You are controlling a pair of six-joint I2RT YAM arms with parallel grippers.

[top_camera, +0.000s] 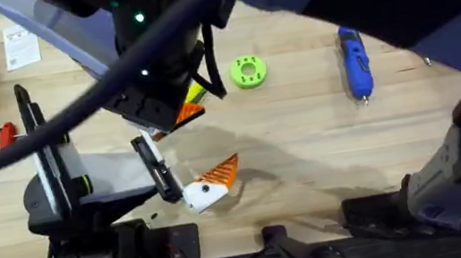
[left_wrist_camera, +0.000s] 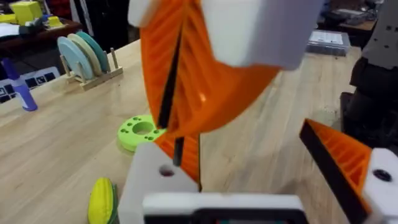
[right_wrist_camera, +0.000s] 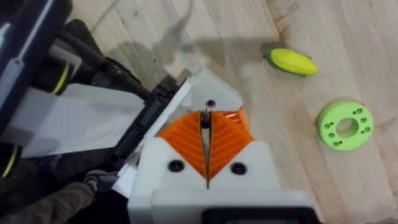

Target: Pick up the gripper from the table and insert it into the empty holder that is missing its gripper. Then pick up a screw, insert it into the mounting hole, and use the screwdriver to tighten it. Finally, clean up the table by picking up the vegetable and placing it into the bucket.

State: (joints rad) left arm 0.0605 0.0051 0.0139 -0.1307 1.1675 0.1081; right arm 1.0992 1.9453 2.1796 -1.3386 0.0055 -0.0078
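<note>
You have the right gripper (right_wrist_camera: 205,134) pressed shut on the small tapered orange plastic finger (left_wrist_camera: 186,146), held still at the white angular plastic holder (left_wrist_camera: 155,177) of the spread left gripper (top_camera: 211,186). Insertion looks finished. Screw work with the blue cylindrical screwdriver (top_camera: 355,62) and the yellow toy corn (right_wrist_camera: 292,61) remain.

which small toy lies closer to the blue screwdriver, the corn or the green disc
The green disc: it lies in the open between the yellow corn, partly hidden under an arm, and the screwdriver.
</note>
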